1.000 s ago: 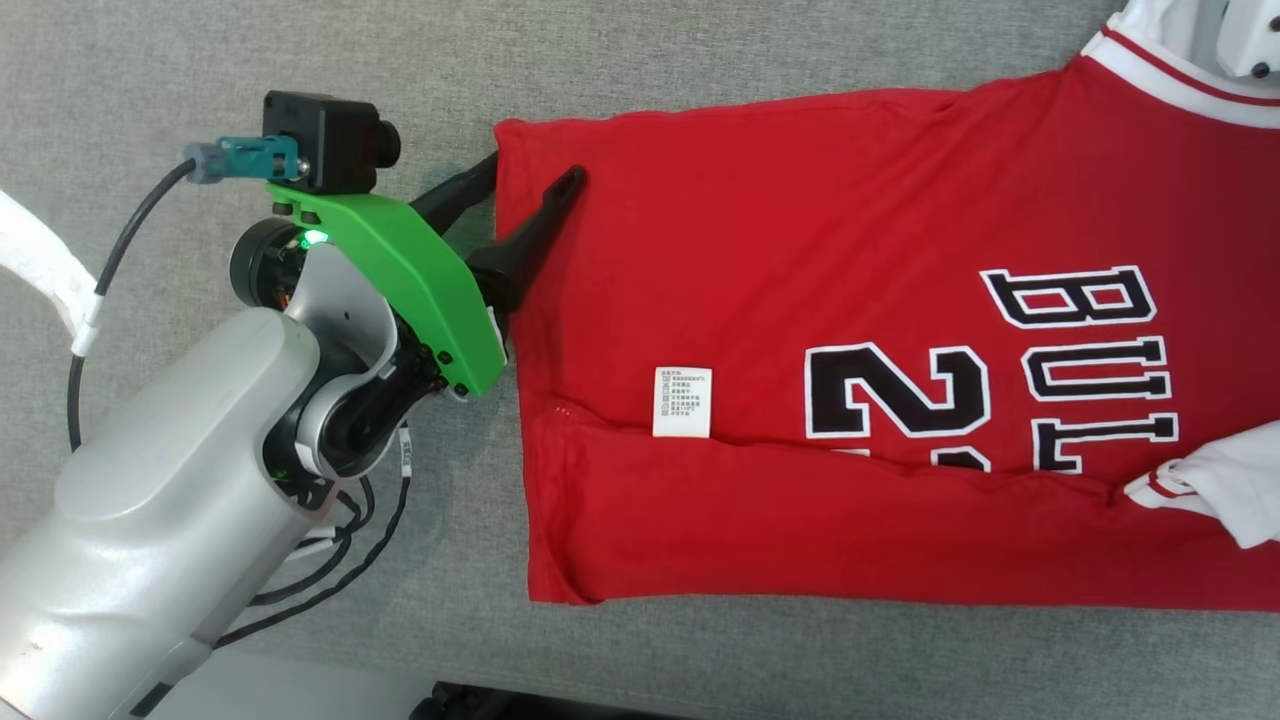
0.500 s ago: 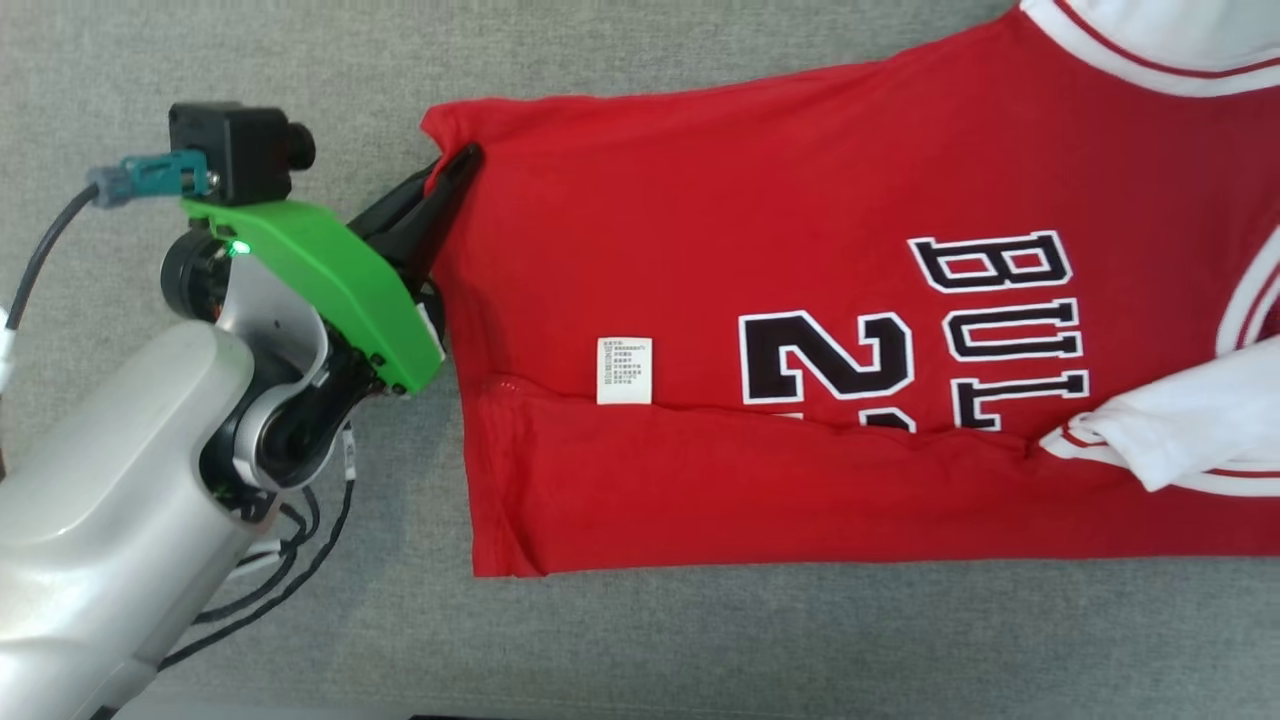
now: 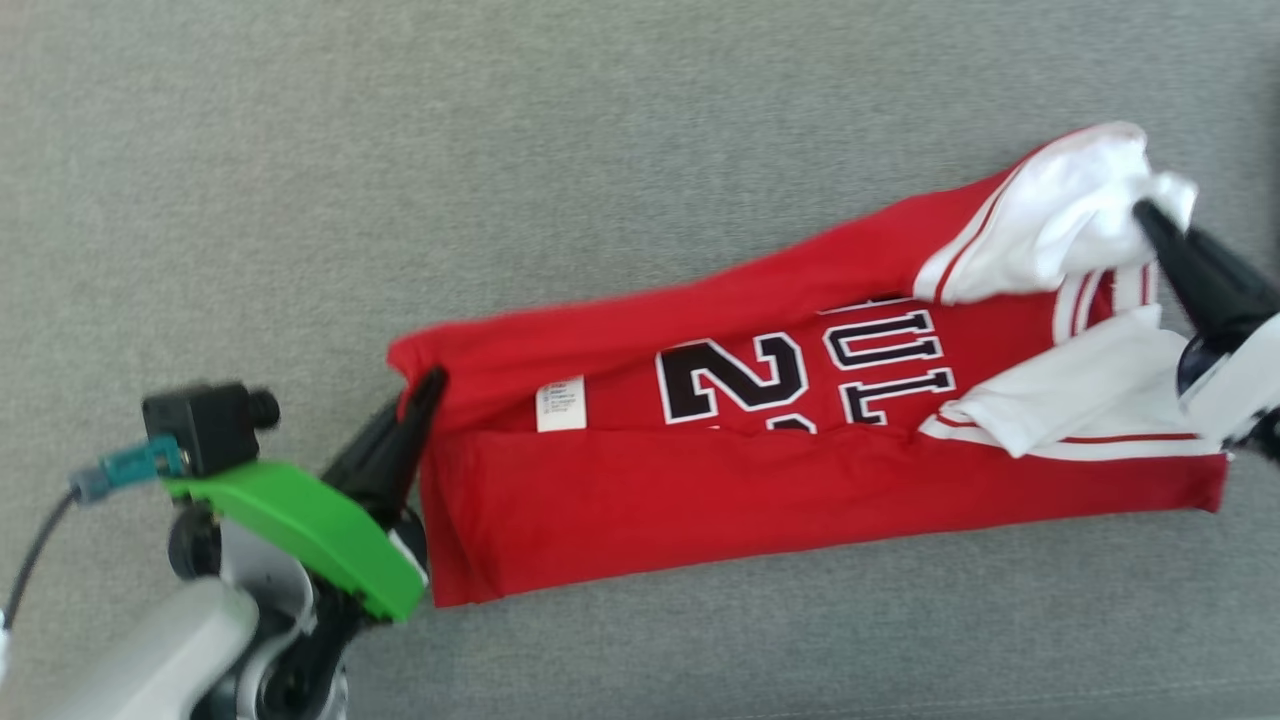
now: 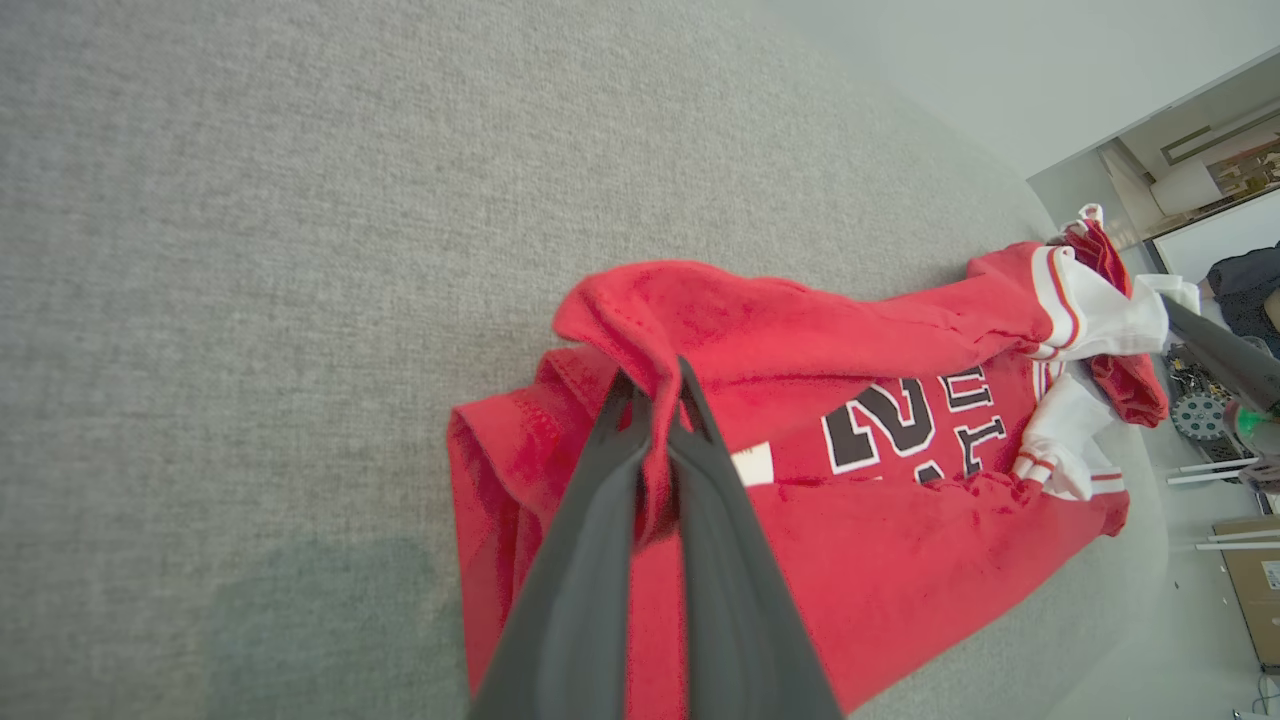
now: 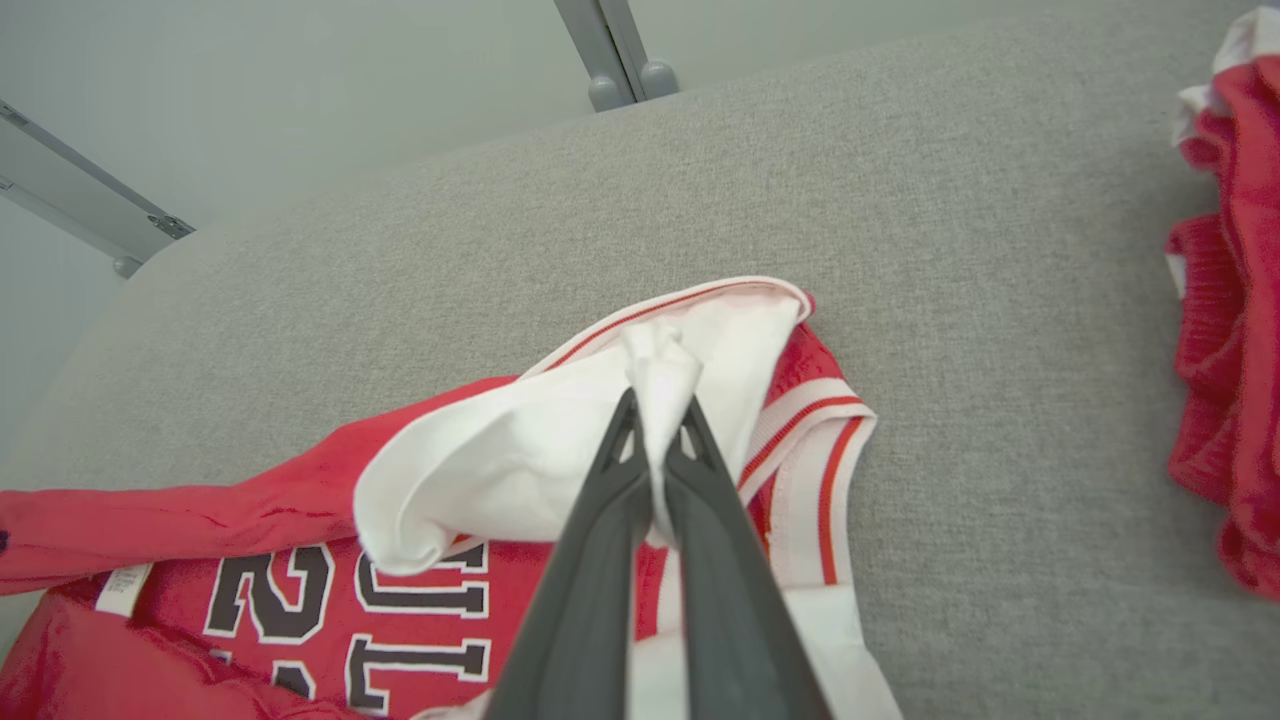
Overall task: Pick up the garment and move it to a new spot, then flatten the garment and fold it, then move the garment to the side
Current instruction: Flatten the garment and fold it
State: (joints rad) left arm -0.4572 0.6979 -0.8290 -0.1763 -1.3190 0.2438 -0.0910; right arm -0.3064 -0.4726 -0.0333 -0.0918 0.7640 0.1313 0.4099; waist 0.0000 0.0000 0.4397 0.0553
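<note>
- Black-fingered left gripper [image 4: 655,378] is pinched together on a bunched-up bit of red hem at one end of the garment [image 3: 700,500], with cloth squeezed between both fingers.
- Right gripper [image 5: 655,400] is clamped the same way on the garment's other end, on a wad of the white, red-striped part.
- Garment is strung out long between the 2 grippers. Its near long edge is folded over itself and lies on the grey fabric table [image 3: 640,150], and both gripped ends look lifted a bit.
- White care label [image 3: 560,405] sits near the left gripper's end, and the black-and-white 2 [image 3: 735,375] and lettering are closer to the right gripper.
- Green camera mount [image 3: 300,530] on the left wrist is just beside the hem.
- Right wrist view also has another red-and-white cloth bundle [image 5: 1225,300] on the table, well apart from the garment.
</note>
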